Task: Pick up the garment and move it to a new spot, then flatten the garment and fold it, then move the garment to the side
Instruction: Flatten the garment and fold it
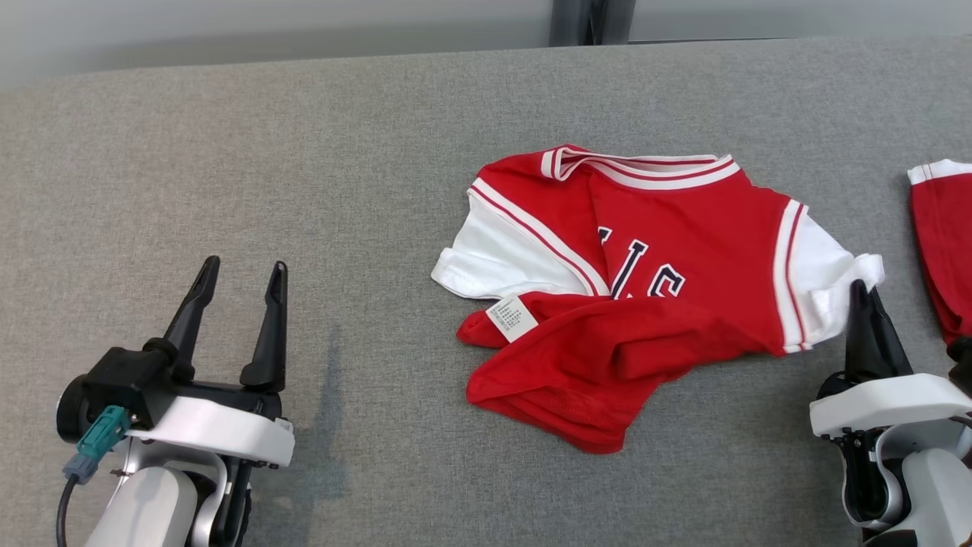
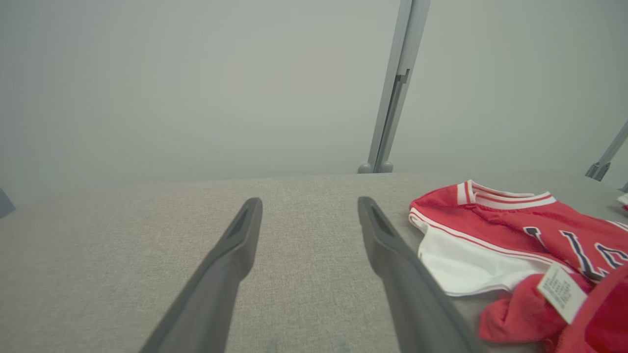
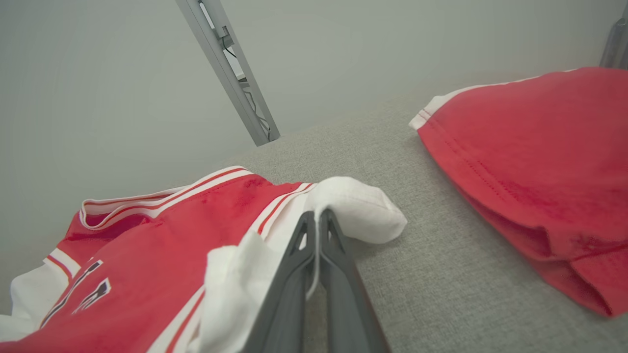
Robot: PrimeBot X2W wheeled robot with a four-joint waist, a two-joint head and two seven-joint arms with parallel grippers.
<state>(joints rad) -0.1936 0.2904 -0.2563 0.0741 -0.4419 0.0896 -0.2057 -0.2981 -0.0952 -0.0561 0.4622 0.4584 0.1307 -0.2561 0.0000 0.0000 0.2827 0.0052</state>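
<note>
The garment (image 1: 668, 251) is a red jersey with white sleeves and dark letters, lying crumpled on the grey table (image 1: 304, 152); its hem is folded up with a white label showing. My right gripper (image 1: 863, 292) is shut on the white edge of its right sleeve (image 3: 353, 206), with the cloth pinched between the fingers (image 3: 294, 264). My left gripper (image 1: 244, 267) stands open at the lower left, well left of the garment (image 2: 515, 235), with nothing between its fingers (image 2: 235, 245).
A second red cloth (image 1: 945, 243) with a white band lies at the table's right edge, close beside my right gripper, and appears large in the right wrist view (image 3: 530, 166). A grey post (image 1: 588, 21) stands behind the table's far edge.
</note>
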